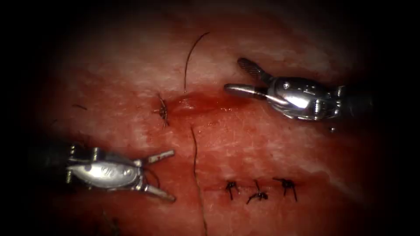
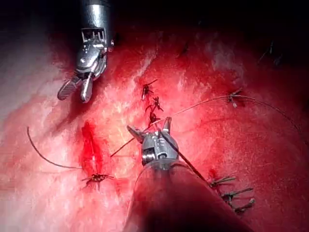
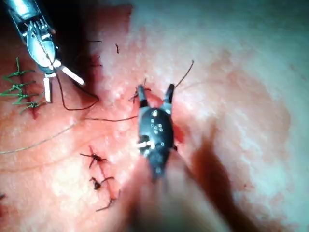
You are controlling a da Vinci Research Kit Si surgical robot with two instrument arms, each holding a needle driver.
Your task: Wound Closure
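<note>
The tissue point(image 1: 245, 144) has an open cut point(image 1: 205, 101) wet with red fluid. A dark knot point(image 1: 163, 111) sits at the cut's left end. From there one thread tail point(image 1: 188, 61) curves upward, and another strand point(image 1: 196, 175) runs down past the left tool. My left tool point(image 1: 168, 175) is below and left of the cut with its jaws open and nothing gripped. A loop of thread point(image 3: 72, 107) trails from near its hinge. My right tool point(image 1: 234, 74) hovers at the cut's right end, jaws spread and empty. The same tools appear as left tool point(image 2: 149, 126) and right tool point(image 3: 155, 92).
A row of three tied stitches point(image 1: 258, 195) closes a lower cut to the right of the left tool. Older stitches point(image 2: 231, 195) lie beside the left shaft, and a further knot point(image 2: 234, 99) has long thread running from it.
</note>
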